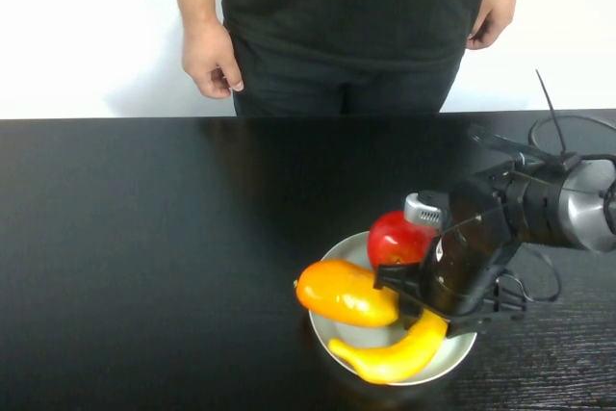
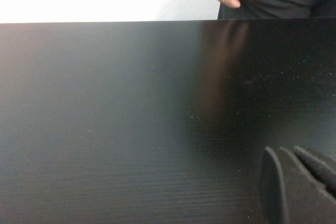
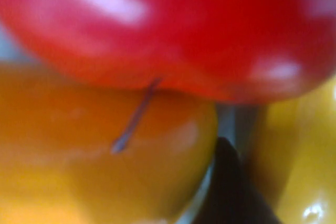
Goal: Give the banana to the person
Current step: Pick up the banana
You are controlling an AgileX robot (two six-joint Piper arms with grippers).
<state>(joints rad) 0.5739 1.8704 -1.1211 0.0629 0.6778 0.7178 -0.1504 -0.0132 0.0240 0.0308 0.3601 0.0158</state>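
While your left claw (image 2: 299, 187) idles closed over bare worktop (image 1: 144, 238), your right claw (image 1: 423, 310) straddles the banana's (image 1: 390, 358) upper end, grip state unclear.

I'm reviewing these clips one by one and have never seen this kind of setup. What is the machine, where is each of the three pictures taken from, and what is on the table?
It is a two-armed robot at a black table. The high view looks down from the robot's side; the other two come from cameras on its wrists. A grey plate holds a yellow banana, an orange-yellow mango and a red apple. The right gripper is down over the plate at the banana's upper end; whether it has gripped is not visible. Its wrist camera shows only close-up fruit. The left gripper is parked above bare table, out of the high view. The person stands across the table, hands hanging.
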